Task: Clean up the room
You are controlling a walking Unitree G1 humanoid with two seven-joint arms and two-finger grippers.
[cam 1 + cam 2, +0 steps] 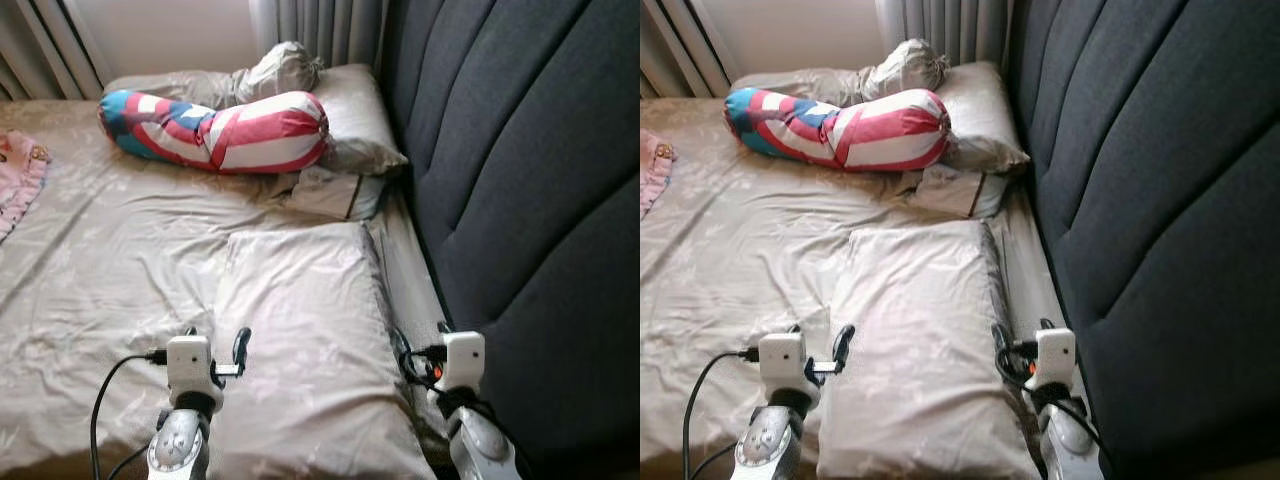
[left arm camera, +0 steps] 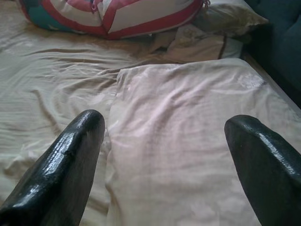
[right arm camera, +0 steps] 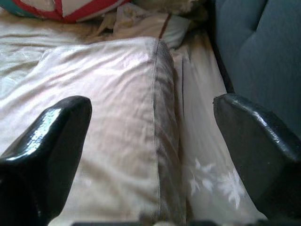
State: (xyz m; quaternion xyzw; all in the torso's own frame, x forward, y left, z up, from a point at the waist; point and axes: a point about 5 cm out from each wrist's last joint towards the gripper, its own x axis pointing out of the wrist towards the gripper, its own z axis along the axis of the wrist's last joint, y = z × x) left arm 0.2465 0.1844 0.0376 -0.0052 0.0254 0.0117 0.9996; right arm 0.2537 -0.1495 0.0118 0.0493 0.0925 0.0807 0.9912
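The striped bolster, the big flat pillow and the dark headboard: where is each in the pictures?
Striped bolster (image 1: 225, 130), left eye view, on its red and white middle.
Flat pillow (image 1: 300, 310), left eye view, on the middle of its top face.
Headboard (image 1: 530, 170), left eye view, on a padded panel.

A big bed (image 1: 120, 250) with a wrinkled beige sheet, a tall dark grey padded headboard (image 1: 520, 170) along its right side, grey curtains (image 1: 320, 25) at the far end, a pale wall (image 1: 160, 35) beside them, soft daylight on the sheet
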